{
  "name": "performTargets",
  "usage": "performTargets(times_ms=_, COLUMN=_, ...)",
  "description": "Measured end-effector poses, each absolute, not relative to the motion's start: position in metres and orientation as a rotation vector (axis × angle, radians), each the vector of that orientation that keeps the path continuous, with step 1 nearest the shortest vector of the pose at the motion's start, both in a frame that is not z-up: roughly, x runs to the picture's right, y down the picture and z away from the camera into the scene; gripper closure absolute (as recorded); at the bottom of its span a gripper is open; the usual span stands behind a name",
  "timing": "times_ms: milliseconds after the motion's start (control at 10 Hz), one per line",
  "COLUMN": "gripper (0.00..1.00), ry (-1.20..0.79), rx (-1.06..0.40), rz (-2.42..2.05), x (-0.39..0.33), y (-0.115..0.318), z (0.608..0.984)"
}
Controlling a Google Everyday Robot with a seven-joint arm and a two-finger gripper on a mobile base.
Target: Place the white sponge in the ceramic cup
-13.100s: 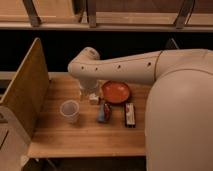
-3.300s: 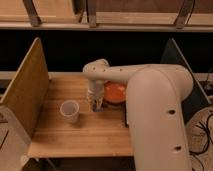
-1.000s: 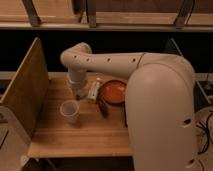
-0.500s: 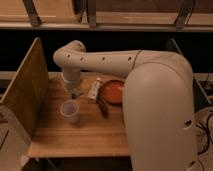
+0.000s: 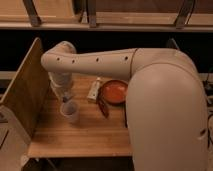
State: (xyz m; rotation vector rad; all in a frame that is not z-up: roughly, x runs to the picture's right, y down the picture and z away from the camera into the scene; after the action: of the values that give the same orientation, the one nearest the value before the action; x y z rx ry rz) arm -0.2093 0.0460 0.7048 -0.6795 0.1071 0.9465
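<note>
My gripper (image 5: 65,94) hangs fingers-down at the left of the wooden table (image 5: 85,137), just above the ceramic cup (image 5: 70,112). It is shut, and a small dark thing is at its tip, held right over the cup's open mouth. The cup is small, white and upright. My arm reaches in from the right, bends at its elbow (image 5: 60,56) and drops down to the gripper.
An orange plate (image 5: 114,91) lies right of the cup, with a long white packet (image 5: 94,90) at its left edge and a dark bar (image 5: 103,108) in front. A wooden side panel (image 5: 25,97) walls the table's left. My pale body (image 5: 165,115) fills the right.
My gripper has swung left, away from the plate and the white packet, and now sits directly over the cup. It has closed.
</note>
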Motion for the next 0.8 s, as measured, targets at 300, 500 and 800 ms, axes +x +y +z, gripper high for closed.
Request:
performTargets(times_ms=300, gripper=1.0, ry=0.122, rx=-0.745, rz=0.938, x=-0.215, y=0.073, z=0.711)
performTargets(times_ms=500, gripper=1.0, ry=0.132, rx=-0.769, rz=0.929, x=-0.217, y=0.081, z=0.723)
performTargets(times_ms=800, gripper=1.0, ry=0.134, rx=-0.794, rz=0.909, x=-0.225, y=0.083, z=0.739)
